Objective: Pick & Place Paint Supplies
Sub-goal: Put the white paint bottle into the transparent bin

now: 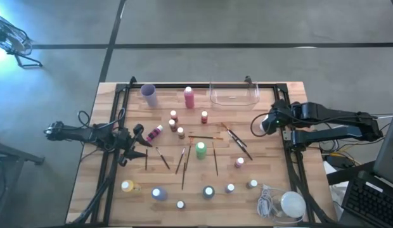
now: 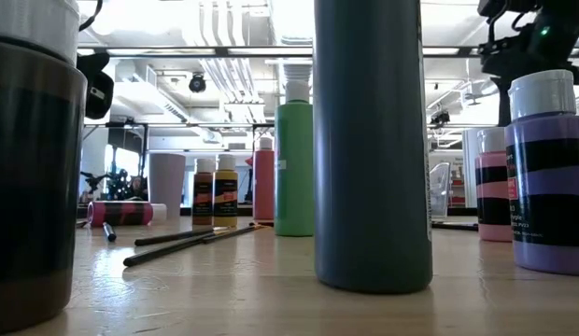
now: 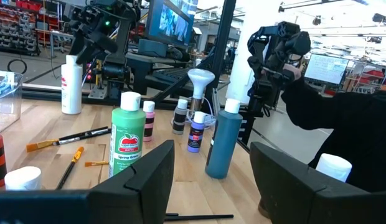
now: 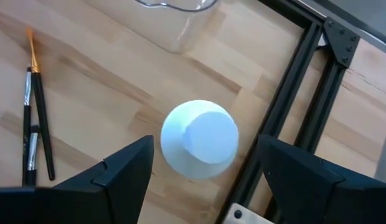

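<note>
Small pale-capped paint bottles stand upright over the wooden table: a tall pink one (image 1: 189, 97), a green one (image 1: 200, 150), and yellow (image 1: 127, 186), purple (image 1: 159, 194) and teal (image 1: 208, 192) ones near the front edge. One pink bottle (image 1: 155, 133) lies on its side. Thin dark brushes (image 1: 184, 161) lie flat mid-table. My left gripper (image 1: 141, 136) is open, just left of the lying pink bottle, facing the green bottle (image 3: 127, 140). My right gripper (image 1: 267, 123) hovers open above a white-capped bottle (image 4: 199, 140), with a finger on either side and no contact.
A purple cup (image 1: 149, 95) and a clear plastic tray (image 1: 234, 94) stand at the far edge. A white round lump with a coiled cord (image 1: 291, 204) sits at the near right corner. Black frame rails (image 1: 291, 158) run along both table sides. Three brushes (image 4: 34, 124) lie beside the right gripper.
</note>
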